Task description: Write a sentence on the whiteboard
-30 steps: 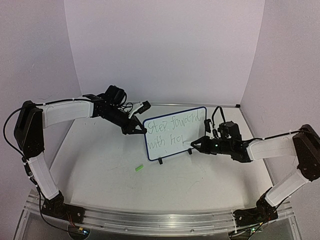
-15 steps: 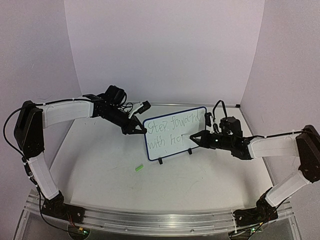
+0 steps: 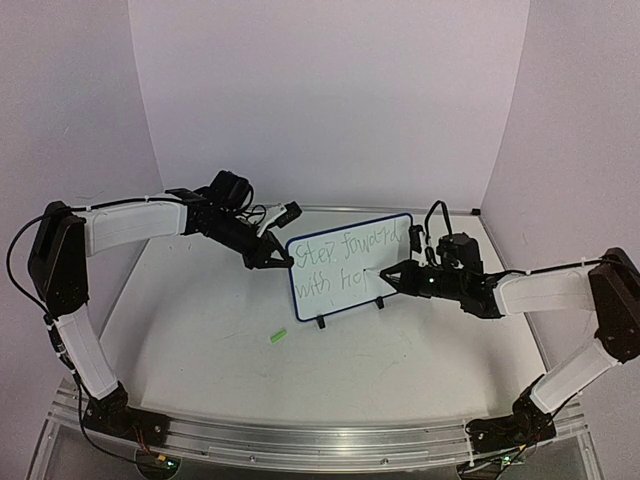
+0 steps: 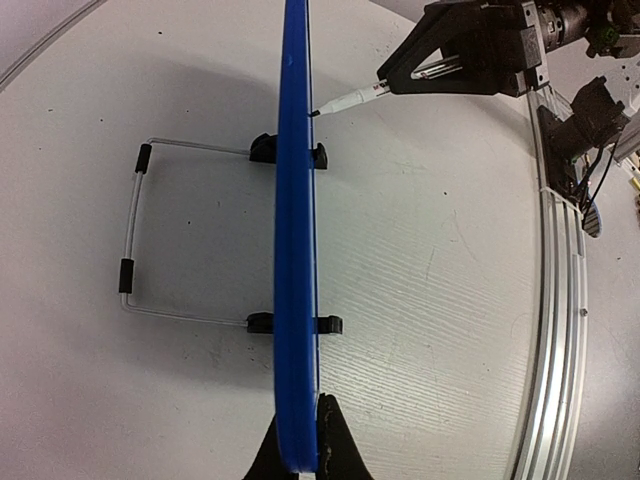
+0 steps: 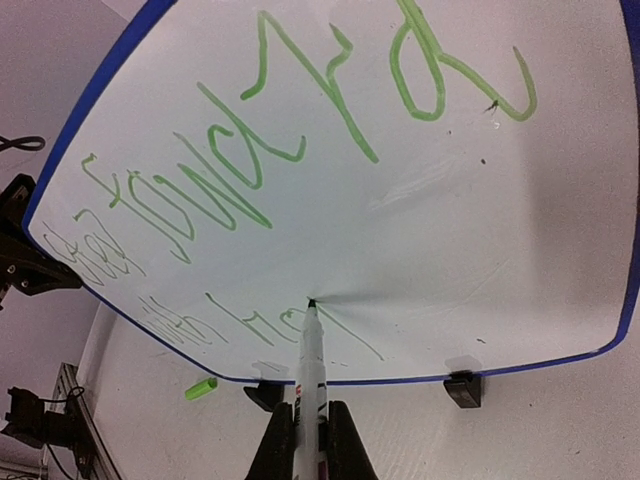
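Note:
The whiteboard (image 3: 372, 262), white with a dark blue frame, stands upright on two black clip feet (image 5: 461, 388) in the middle of the table. The sentence (image 3: 345, 252) is green handwriting in two lines, the lower line ending partway. My left gripper (image 3: 280, 260) is shut on the board's left edge; the left wrist view shows the blue frame (image 4: 296, 200) edge-on between its fingertips (image 4: 332, 440). My right gripper (image 5: 308, 425) is shut on a white marker (image 5: 310, 360). The marker's tip touches the board at the end of the lower line.
A green marker cap (image 3: 278, 337) lies on the table in front of the board's left corner. A wire stand (image 4: 130, 240) juts out behind the board. The grey walls close in on three sides, and an aluminium rail (image 3: 300, 432) runs along the near edge.
My right gripper has moved the marker tip up and a little left on the board, at the end of the lower line. The left arm and the board have not moved.

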Motion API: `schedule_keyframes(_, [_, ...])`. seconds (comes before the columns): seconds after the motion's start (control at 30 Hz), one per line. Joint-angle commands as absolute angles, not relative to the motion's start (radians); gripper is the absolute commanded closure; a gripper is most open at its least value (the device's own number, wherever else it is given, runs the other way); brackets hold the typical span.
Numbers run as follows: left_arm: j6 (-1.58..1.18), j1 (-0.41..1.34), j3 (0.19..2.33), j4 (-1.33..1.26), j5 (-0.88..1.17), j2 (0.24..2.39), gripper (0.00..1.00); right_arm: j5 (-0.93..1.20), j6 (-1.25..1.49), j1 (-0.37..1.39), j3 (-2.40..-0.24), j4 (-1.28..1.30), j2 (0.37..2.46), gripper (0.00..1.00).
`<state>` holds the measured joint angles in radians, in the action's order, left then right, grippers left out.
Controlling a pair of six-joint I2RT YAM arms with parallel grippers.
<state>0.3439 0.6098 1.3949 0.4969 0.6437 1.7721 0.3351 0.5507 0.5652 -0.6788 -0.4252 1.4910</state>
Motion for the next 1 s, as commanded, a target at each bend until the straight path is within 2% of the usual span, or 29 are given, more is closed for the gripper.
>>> schedule_keyframes(0.0, [0.370,0.620,1.415,0.543,0.606,1.805,1.00,0.280,0.554,0.560,-0.714,-0.451,1.497,1.00])
schedule_keyframes(0.27, [0.371,0.620,1.416,0.543,0.605,1.804,1.00,0.222,0.566,0.560,-0.677,-0.448,1.452,1.00])
schedule_keyframes(0.97, [0.370,0.620,1.416,0.544,0.604,1.804,1.00,0.314,0.543,0.560,-0.705,-0.414,1.542,1.00])
